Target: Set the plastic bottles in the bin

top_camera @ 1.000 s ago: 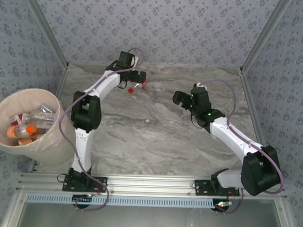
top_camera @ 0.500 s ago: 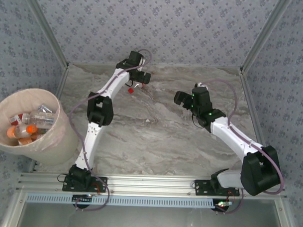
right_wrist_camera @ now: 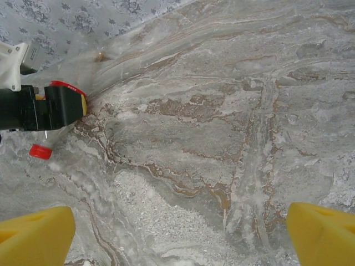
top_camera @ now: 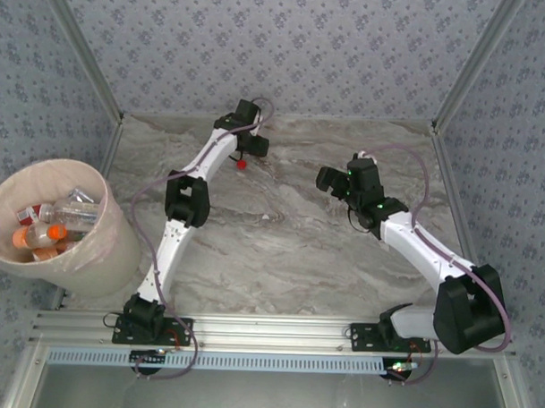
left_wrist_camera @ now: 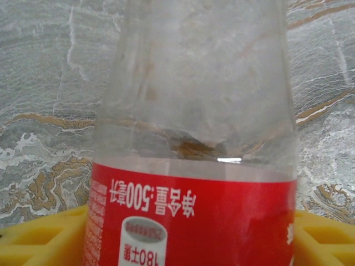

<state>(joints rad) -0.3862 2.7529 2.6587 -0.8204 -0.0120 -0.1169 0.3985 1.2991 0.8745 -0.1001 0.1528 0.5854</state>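
Top view: the left hand (top_camera: 248, 148) sits over a red-capped bottle (top_camera: 242, 164) on the far desk (top_camera: 280, 258), well apart from the bin (top_camera: 105, 256), so this looks like the pickup step. Left wrist: fingers (left_wrist_camera: 39, 238) flank its red label (left_wrist_camera: 188, 216); clenched or not, I cannot tell. Next, probably: firm grip, lift. Right wrist: the right hand (right_wrist_camera: 180, 233) is released, empty; the bottle's clear body is indistinct.

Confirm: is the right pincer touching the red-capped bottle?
Apart. In the right wrist view the right pincer hangs open over the marble table, with the red-capped bottle well off at upper left and bare tabletop between them.
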